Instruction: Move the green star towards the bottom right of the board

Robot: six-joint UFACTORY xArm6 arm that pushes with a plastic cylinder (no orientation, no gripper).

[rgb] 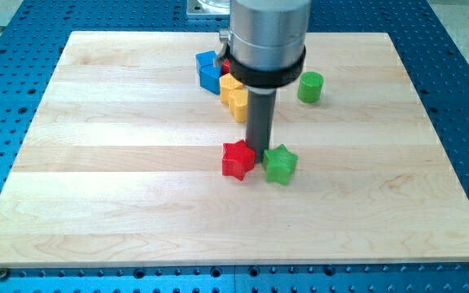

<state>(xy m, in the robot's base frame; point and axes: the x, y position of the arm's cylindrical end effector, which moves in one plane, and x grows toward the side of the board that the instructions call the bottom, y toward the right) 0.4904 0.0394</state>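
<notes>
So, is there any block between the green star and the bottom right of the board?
No visible block is in the way. The green star has bare board toward the bottom right. The red star is on its left, and my tip is down between them.

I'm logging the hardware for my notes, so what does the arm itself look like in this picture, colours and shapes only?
The arm's end is a wide, smooth, silver-grey metal cylinder with a thick black band around its lower edge. A small metal fitting sticks out on the view's left, just above the band. Below hangs a straight, dark grey rod, much thinner than the cylinder, ending at my tip. No cables or markings are visible.
</notes>
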